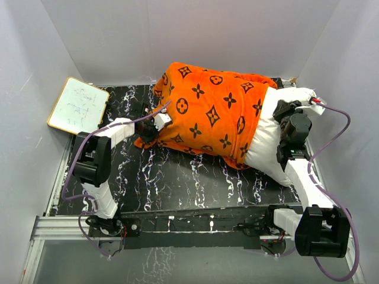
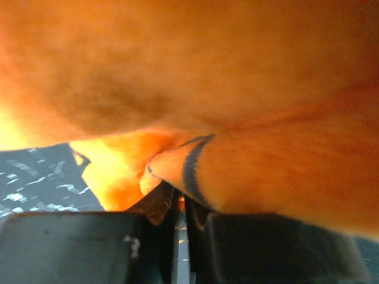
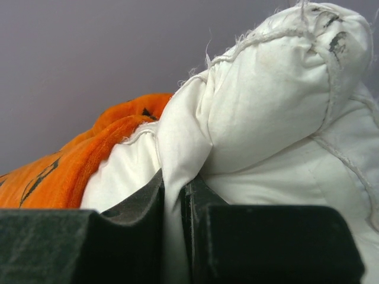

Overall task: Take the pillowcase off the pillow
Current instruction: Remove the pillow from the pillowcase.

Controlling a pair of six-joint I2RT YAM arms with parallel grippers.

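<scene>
The pillowcase [image 1: 207, 109], a bright orange plush cover with dark monogram motifs, is judged soft, light and limp. It will be gathered and stretched rather than lifted as one piece, and its pile is likely to drag on the cotton beneath it. It is drawn over most of the pillow [image 1: 269, 145], whose plump white end is bared on the side of the right fingers. The whole bundle lies across the black marbled bench [image 1: 177, 177], spanning the space between the two sets of fingers. The pillow is taken to be bulky but light and easily squashed. Frayed stitching is seen along its seam, so threads could be torn by a hard tug there. The left fingers [image 2: 77, 245] are pressed together on a small fold at what appears to be the closed end of the cover, with the plush bulging just above their tips. The right fingers [image 3: 266, 245] are pinched shut on a pleat of white pillow fabric at the bared end, with the orange hem lying beyond them and to their left. The cover is best taken at its closed end, and in a generous fold, since plush may slip out of a shallow pinch; the pillow is best anchored at the opposite end. A small white board [image 1: 78, 105] lies off to the outer side of the left fingers, apart from the cover.
</scene>
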